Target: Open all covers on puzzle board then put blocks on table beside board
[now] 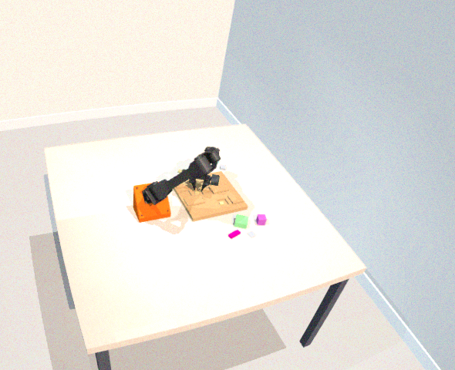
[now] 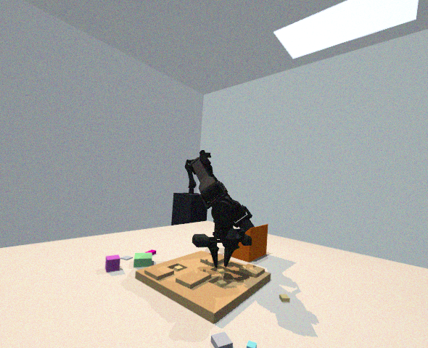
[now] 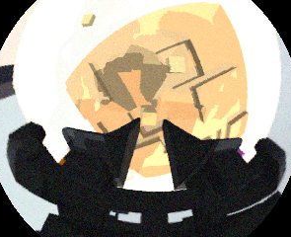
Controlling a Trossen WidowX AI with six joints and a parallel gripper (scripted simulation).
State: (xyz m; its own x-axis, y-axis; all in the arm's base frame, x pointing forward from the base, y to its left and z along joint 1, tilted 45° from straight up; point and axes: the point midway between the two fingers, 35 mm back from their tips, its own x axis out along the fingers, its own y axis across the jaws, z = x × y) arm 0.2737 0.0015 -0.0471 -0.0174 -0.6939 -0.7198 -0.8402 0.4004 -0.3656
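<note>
The wooden puzzle board (image 1: 235, 203) (image 2: 214, 300) (image 3: 225, 37) carries several raised wooden covers, among them a front cover (image 2: 193, 278) and a left cover (image 2: 159, 272). My gripper (image 1: 199, 190) (image 2: 220, 266) (image 3: 152, 120) is partly open, pointing down low over the board, with nothing held. A pale block (image 3: 149, 118) shows in a well just beyond the fingertips. A second pale block (image 2: 220, 283) (image 3: 176, 64) sits in an uncovered well. A third block (image 1: 221, 203) (image 2: 178, 267) sits in another uncovered well. A small yellow block (image 1: 180, 171) (image 2: 284, 298) lies on the table off the board. Shadow blurs the middle covers.
A green block (image 1: 241, 221) (image 2: 143, 259), a purple cube (image 1: 261, 219) (image 2: 112, 263) and a magenta piece (image 1: 234, 233) (image 2: 151, 251) lie beside the board. A grey block (image 2: 221, 340) and a cyan block (image 2: 251, 344) lie on another side. An orange box (image 1: 154, 213) (image 2: 257, 243) stands by the arm's base.
</note>
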